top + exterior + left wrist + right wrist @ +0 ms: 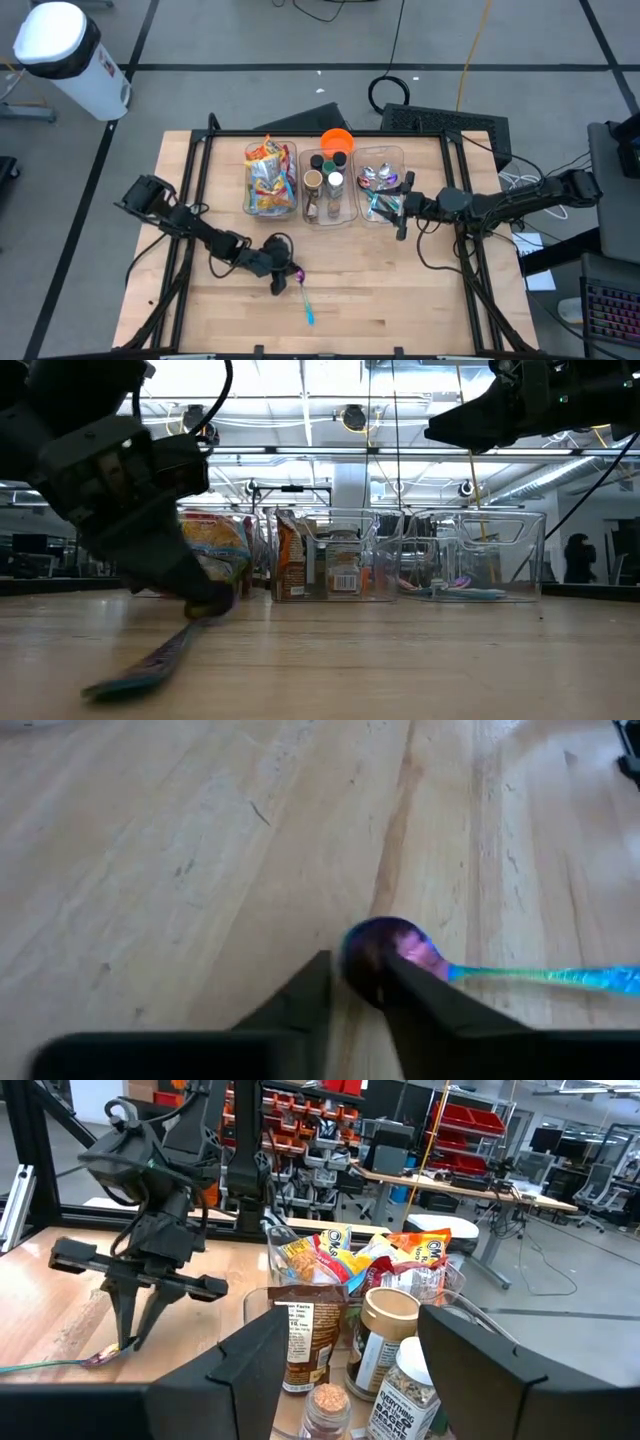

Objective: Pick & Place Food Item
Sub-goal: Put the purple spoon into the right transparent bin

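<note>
The left gripper (284, 277) is closing around the rounded, glossy purple bowl of an iridescent spoon (304, 296), whose slim teal handle lies flat on the pale wood-grain table (400, 290). The right gripper (401, 207) hovers with fingers half open at the right end of three clear plastic bins (323, 185) holding crinkly snack packets, jars and shiny spoons.
</note>
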Action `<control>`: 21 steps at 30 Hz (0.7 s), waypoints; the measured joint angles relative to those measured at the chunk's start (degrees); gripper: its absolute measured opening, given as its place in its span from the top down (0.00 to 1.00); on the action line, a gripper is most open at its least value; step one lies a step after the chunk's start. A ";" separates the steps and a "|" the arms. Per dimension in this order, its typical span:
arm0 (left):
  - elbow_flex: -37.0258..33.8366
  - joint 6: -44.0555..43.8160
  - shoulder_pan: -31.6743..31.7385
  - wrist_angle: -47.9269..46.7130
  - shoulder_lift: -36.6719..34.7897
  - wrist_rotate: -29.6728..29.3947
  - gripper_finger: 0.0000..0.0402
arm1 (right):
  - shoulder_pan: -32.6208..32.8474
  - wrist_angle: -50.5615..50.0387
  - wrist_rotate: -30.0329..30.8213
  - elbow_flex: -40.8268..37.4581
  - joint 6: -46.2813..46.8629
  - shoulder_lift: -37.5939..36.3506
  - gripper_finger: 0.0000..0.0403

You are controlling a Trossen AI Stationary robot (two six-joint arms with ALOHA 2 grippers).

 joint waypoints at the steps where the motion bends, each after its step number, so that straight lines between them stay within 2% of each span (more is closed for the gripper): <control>1: 0.00 0.24 0.08 0.08 0.00 -0.10 0.82 | 0.00 -0.13 -0.02 0.00 0.00 0.00 0.47; 4: 0.04 0.64 0.82 1.75 -0.11 -0.04 0.95 | 0.00 -0.18 -0.02 0.00 0.00 0.00 0.47; 8: 0.11 4.27 2.02 4.25 -1.00 1.72 0.94 | 0.00 -0.18 -0.04 0.00 0.00 0.00 0.47; 12: 2.85 11.70 2.49 1.75 -5.16 2.92 0.98 | 0.00 -0.12 -0.08 0.00 1.16 0.00 0.47; 16: 9.26 21.85 2.55 -8.59 -10.54 1.08 0.98 | 0.00 0.79 -0.28 0.00 1.30 0.01 0.47; 21: 22.24 33.89 2.34 -25.36 -14.33 -8.21 0.99 | 0.22 2.27 -0.48 0.02 2.95 0.00 0.47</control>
